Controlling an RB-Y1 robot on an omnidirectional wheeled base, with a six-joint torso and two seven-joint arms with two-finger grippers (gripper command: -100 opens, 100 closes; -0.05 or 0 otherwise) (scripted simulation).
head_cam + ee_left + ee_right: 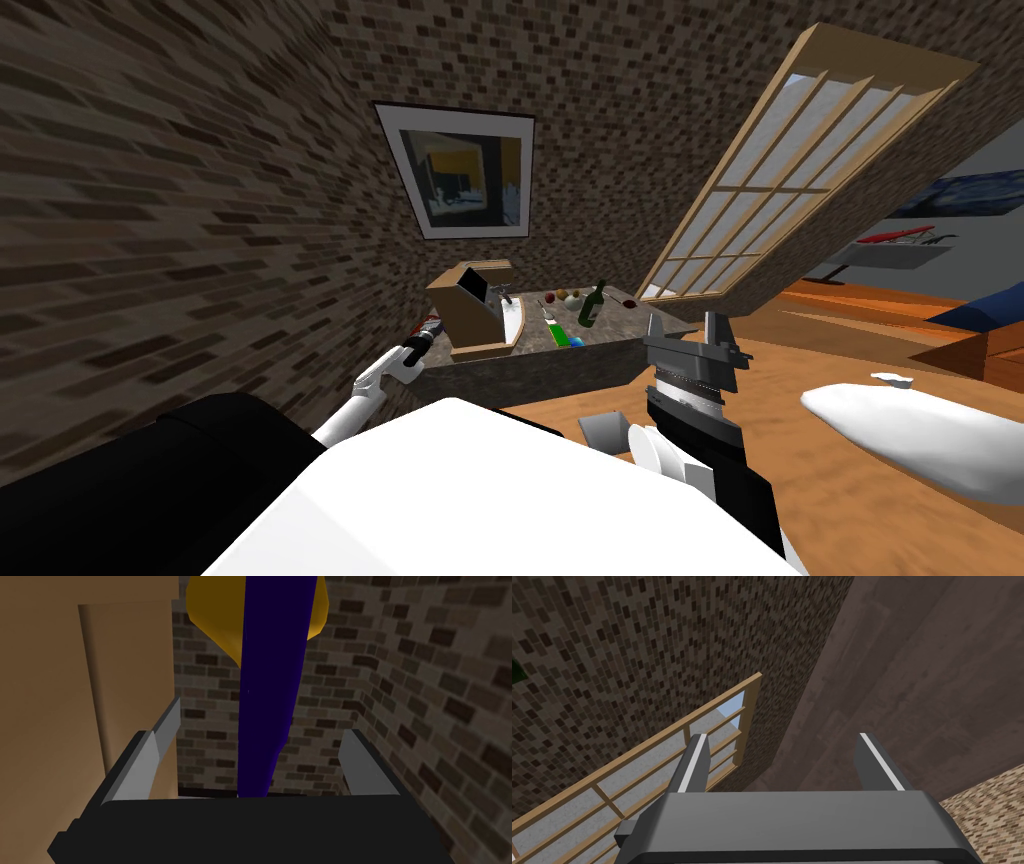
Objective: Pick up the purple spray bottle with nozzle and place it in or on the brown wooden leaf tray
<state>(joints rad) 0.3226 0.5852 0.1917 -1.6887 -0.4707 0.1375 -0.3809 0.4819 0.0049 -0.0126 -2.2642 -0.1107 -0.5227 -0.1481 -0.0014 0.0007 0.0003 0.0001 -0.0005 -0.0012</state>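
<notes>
Purple spray bottle (265, 676) sits between my open left jaws, not gripped yet. Close off-centre and it probably gets knocked into the tan box (50, 701). Right jaws open, idle.

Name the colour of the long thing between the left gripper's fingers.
The spray bottle is deep purple, with something yellow behind it; best in the left wrist view.

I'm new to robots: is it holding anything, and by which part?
Nothing gripped: the purple bottle stands between the left gripper's open fingers, clear of both. The right gripper is open, empty.
</notes>
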